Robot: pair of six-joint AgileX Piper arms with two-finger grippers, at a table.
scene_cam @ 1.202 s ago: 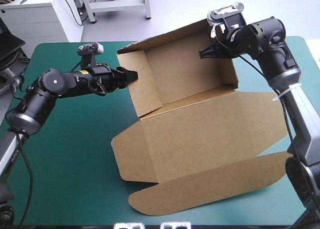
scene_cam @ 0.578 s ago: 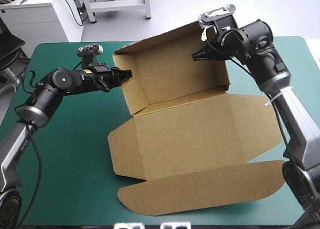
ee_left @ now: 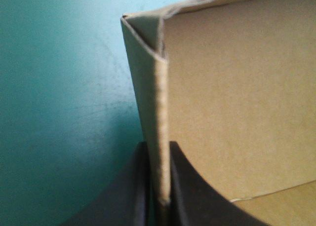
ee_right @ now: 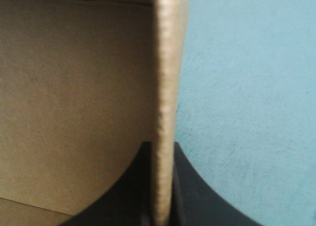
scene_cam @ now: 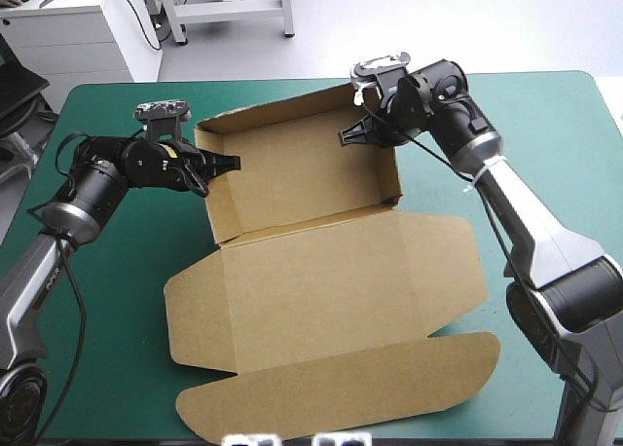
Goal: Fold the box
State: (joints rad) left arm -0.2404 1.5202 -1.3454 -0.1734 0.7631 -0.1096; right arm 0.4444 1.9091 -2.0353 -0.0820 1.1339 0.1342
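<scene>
Right now the box (scene_cam: 321,280) is being lowered toward the middle of the table (scene_cam: 107,368), over the teal-green cover. Its tray part is toward the far side with its walls raised, and its lid (scene_cam: 341,388) is open toward the near edge.

The left gripper (scene_cam: 230,162) is pinching the tray's left wall (scene_cam: 208,188) near the far corner. In the left wrist view its black fingers (ee_left: 185,186) are standing all but together with the board edge between them. The right gripper (scene_cam: 348,136) is doing the same on the right wall (scene_cam: 390,164), the doubled board running up between its fingers (ee_right: 133,186).

It looks as if the side walls are being held while the tray is being lowered. To do this well, both arms should probably be working as a pair, pulling or pushing evenly so the tray is not twisting. The pinches should be staying firm but low on the wall, since a slipping grip could be letting a wall spring outward. The tucked layer at each wall seems worth pressing flat, and the lid should be staying clear of the arms.
</scene>
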